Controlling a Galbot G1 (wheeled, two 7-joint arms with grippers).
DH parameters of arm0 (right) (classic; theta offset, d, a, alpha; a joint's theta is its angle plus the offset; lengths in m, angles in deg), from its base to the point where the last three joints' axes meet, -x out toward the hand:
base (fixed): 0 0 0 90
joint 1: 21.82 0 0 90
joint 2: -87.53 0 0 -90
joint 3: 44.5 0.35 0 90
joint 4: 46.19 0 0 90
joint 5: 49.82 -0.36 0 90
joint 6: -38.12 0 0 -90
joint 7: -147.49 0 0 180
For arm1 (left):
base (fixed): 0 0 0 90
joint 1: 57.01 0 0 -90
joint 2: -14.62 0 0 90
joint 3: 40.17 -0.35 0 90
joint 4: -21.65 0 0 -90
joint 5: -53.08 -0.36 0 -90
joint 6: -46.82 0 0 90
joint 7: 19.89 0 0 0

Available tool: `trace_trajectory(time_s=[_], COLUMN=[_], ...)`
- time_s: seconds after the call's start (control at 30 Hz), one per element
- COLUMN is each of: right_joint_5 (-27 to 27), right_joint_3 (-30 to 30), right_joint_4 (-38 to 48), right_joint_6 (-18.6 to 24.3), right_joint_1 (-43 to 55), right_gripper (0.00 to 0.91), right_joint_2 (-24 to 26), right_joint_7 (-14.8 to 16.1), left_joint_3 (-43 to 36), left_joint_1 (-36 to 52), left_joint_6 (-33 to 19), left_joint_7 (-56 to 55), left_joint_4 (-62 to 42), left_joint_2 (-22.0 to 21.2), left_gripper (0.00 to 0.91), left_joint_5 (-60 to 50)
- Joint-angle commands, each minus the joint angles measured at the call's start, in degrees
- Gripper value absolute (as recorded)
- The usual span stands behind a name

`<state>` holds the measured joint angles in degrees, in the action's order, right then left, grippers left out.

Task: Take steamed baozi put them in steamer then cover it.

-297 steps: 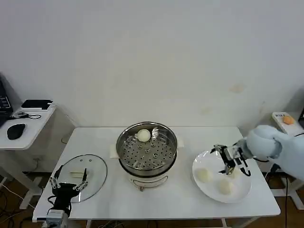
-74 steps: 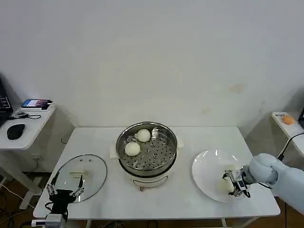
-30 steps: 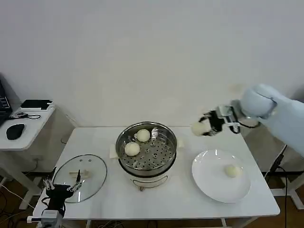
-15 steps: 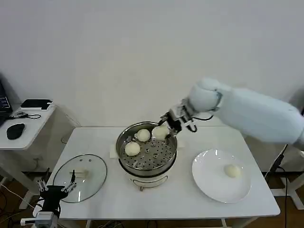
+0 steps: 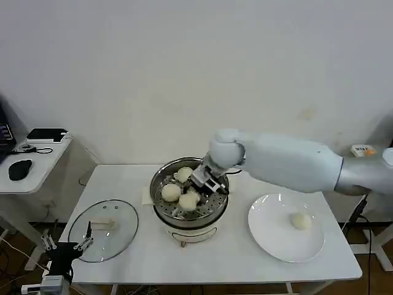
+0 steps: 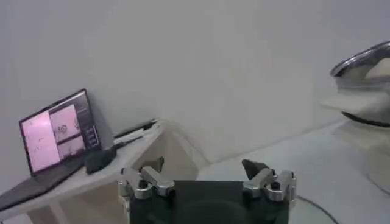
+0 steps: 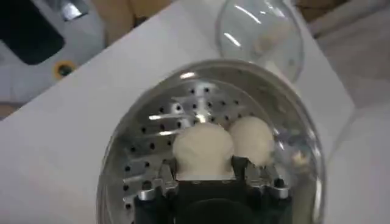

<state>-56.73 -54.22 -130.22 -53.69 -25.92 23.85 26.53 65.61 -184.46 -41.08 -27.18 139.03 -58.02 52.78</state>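
Your right gripper (image 5: 195,195) is down inside the steamer (image 5: 161,206), its fingers clamped on a bun (image 7: 203,149) that sits at the perforated tray, just beside another bun (image 7: 251,139). Open too early or pull away sideways and you could roll the held bun into that neighbour, or drag it up if the dough sticks to the pads. One bun (image 5: 299,220) waits on the plate (image 5: 270,243), and the lid (image 5: 104,230) lies on the table left of the steamer. Your left gripper (image 6: 207,182) hangs off the table's front-left corner, fingers apart and empty, so watch it doesn't clip the lid's edge.
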Motion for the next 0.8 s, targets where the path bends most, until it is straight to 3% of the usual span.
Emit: trace_trajectory(time_s=[0.03,0.2,0.27,0.33,0.67,0.8], right_joint_5=[2.77,2.62,2.63,2.41,0.82,-1.26], right_joint_3=[-2.5,-2.62,-2.59,-2.56,0.31,3.66], right_joint_4=[0.35,-0.13,-0.13,-0.07,-0.39,-1.27], right_joint_6=[3.8,4.11,4.31,4.57,4.47,3.35], right_joint_1=[-0.73,-0.51,-0.48,-0.43,1.46,3.08], right_gripper=[0.615,0.615,0.665,0.907,0.907,0.907], right_joint_2=[-2.01,-1.28,-1.19,-1.11,0.96,4.87], right_joint_7=[1.73,1.33,1.21,-0.09,-1.43,-2.45], left_joint_3=[0.13,-0.13,-0.19,-0.31,-0.45,-0.38], left_joint_1=[0.1,0.31,0.36,0.38,0.7,0.98], left_joint_6=[-0.06,-0.04,-0.06,-0.11,-0.07,-0.02], left_joint_7=[-0.04,-0.01,-0.02,-0.01,0.05,0.06], left_joint_4=[-0.29,-0.31,-0.37,-0.49,-0.46,-0.47], left_joint_2=[0.09,0.11,0.08,0.08,0.47,1.06], left_gripper=[0.907,0.907,0.907,0.907,0.907,0.907], left_joint_5=[0.07,0.04,0.02,-0.03,-0.01,0.16])
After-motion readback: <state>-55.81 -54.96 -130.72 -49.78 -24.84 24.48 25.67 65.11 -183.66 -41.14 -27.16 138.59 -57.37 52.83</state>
